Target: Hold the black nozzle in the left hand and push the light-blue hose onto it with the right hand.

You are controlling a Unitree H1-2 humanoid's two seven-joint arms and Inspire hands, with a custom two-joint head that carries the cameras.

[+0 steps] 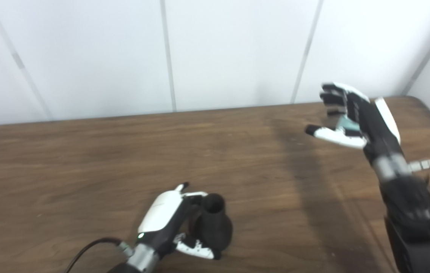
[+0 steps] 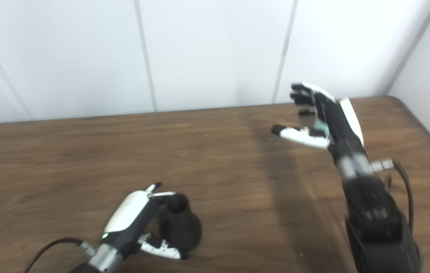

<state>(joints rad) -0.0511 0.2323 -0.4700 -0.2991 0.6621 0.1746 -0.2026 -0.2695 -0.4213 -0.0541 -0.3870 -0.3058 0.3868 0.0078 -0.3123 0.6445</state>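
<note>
The black nozzle (image 1: pixel 215 223) stands upright near the table's front edge, its round opening facing up. My left hand (image 1: pixel 169 220) is wrapped around it from the left, with fingers behind its neck and the thumb (image 1: pixel 196 249) in front of its wide base. My right hand (image 1: pixel 351 113) is raised over the far right of the table, blurred, with fingers and thumb spread apart. A small light-blue piece (image 1: pixel 346 123), probably the hose, shows between the thumb and the palm. Most of it is hidden, and I cannot tell whether the hand touches it.
The brown wooden table (image 1: pixel 86 159) runs to a white panelled wall (image 1: pixel 215 53) at the back. Its rounded right corner (image 1: pixel 423 102) lies just beyond my right hand. A black cable (image 1: pixel 89 246) trails from my left wrist.
</note>
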